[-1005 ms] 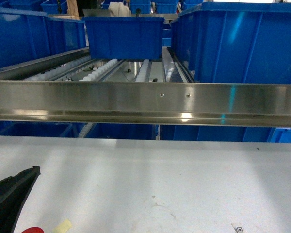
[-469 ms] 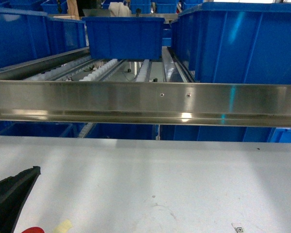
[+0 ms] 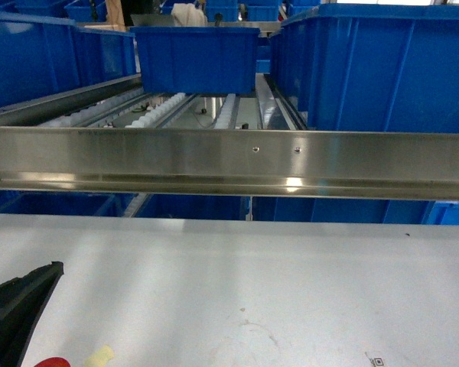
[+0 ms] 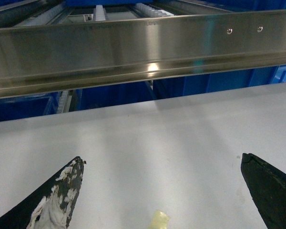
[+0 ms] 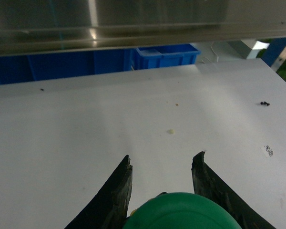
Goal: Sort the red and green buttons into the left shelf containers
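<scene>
The green button (image 5: 181, 212) shows its round cap at the bottom of the right wrist view, held between the two black fingers of my right gripper (image 5: 163, 160), which is shut on it above the white table. This gripper is out of the head view. A red cap, the red button (image 3: 52, 362), peeks in at the head view's bottom edge beside one black finger (image 3: 19, 306) of my left gripper. My left gripper (image 4: 162, 164) stands open, fingers far apart with only table between them. Blue containers (image 3: 30, 53) sit on the left of the shelf.
A steel shelf rail (image 3: 229, 160) crosses in front above the white table (image 3: 252, 267). Behind it are roller tracks, a blue bin (image 3: 195, 57) in the middle and a large blue bin (image 3: 382, 65) at right. A yellowish scrap (image 4: 159, 220) lies on the table.
</scene>
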Motion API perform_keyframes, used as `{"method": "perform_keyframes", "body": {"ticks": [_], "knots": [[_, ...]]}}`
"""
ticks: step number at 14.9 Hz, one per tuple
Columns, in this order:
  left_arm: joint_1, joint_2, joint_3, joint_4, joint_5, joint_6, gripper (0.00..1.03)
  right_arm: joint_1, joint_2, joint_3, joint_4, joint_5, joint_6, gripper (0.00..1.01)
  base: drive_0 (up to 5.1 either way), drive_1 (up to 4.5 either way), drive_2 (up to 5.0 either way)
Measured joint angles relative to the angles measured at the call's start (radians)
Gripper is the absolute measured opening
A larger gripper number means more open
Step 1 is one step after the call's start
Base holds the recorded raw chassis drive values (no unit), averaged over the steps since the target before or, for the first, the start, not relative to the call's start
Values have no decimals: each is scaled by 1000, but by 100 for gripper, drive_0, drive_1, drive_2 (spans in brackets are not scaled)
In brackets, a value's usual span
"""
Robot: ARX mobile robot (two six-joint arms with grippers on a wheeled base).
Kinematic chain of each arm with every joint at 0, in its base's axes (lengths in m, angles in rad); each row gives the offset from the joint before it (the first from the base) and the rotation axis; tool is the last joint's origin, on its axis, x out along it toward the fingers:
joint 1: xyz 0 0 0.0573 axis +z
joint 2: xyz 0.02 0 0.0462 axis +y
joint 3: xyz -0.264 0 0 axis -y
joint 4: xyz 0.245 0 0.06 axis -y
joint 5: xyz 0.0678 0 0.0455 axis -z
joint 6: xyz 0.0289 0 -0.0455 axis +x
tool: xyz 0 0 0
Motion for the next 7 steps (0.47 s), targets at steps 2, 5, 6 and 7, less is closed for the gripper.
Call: {"method": "perform_keyframes", "body": {"ticks": [2, 5, 6, 7], "knots": [[0, 0, 0, 0, 0, 0, 98, -29, -303, -6, -237, -92, 14, 33, 0, 0, 0], [0, 0, 0, 0, 0, 0, 98, -77, -711, -10, -614, -235, 23, 33, 0, 0, 0], [0, 0, 0, 0, 0, 0, 98, -91, -826, -10, -720, -271, 14, 33, 0, 0, 0], [0, 0, 0, 0, 0, 0, 98, -89, -859, -16, -736, -275, -8, 33, 0, 0, 0]]}}
